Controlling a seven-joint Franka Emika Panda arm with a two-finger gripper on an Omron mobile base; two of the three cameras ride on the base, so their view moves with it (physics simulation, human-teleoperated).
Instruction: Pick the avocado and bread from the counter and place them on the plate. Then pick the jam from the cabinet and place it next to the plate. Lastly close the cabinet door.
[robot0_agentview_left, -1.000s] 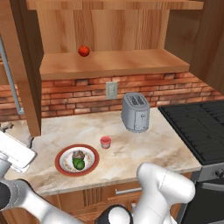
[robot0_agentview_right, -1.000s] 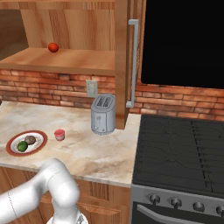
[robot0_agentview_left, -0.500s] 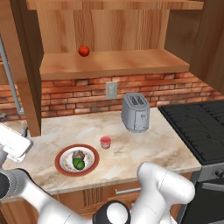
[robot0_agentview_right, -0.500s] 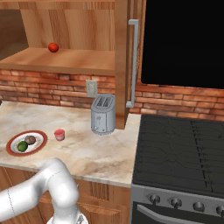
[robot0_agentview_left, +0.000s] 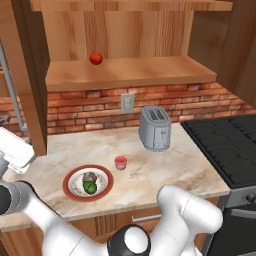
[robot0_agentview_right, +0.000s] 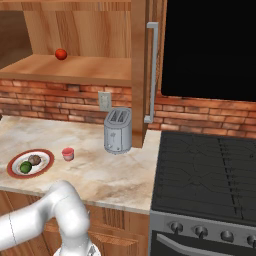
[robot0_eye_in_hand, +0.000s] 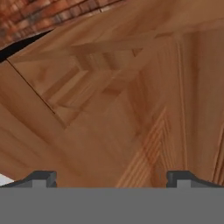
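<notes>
The gripper (robot0_eye_in_hand: 111, 177) is spread wide with nothing between its tips, facing brown panelled wood of the cabinet door (robot0_eye_in_hand: 131, 109) close up. On the desk (robot0_agentview_left: 150, 175), the plate (robot0_agentview_left: 72, 190) lies near the front left, carrying the avocado (robot0_agentview_left: 90, 187) and the bread (robot0_agentview_left: 90, 177) touching side by side. The jam (robot0_agentview_left: 120, 162) stands on the desk just right of the plate, apart from its rim. A silver toaster (robot0_agentview_left: 155, 129) sits farther right, near the brick wall. In the cabinet (robot0_agentview_left: 130, 75), a red round fruit (robot0_agentview_left: 96, 58) rests on the shelf, and the doors stand open.
</notes>
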